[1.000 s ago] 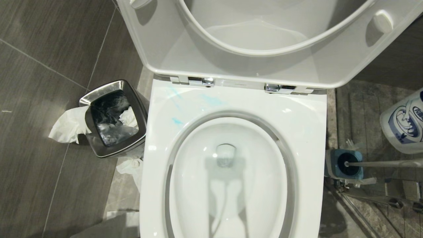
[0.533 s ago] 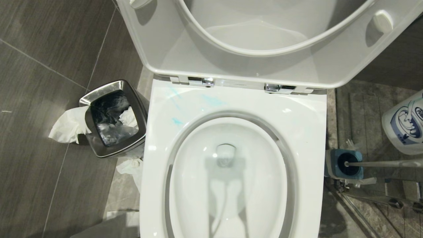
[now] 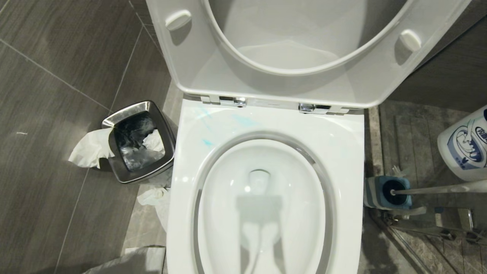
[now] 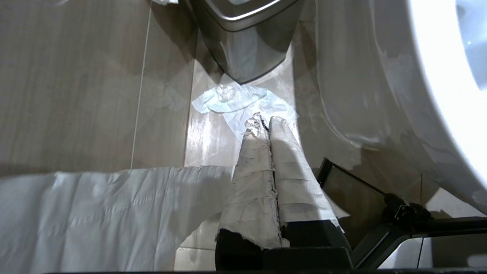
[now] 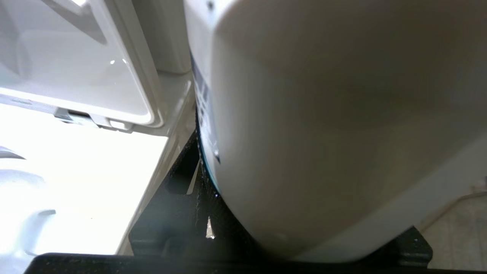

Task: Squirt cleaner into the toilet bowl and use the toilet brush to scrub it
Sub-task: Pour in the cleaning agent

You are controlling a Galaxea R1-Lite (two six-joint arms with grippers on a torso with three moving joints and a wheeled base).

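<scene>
Camera has tilted; toilet bowl sits lower in view

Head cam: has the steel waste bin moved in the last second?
No. The whole view shifted, so the camera moved. The waste bin sits just as before beside the toilet bowl's left rim.

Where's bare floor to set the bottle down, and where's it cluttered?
Free: the floor tiles behind the toilet brush. Crowded: tissue between bin and toilet; right of the toilet stand the brush and its holder.
</scene>
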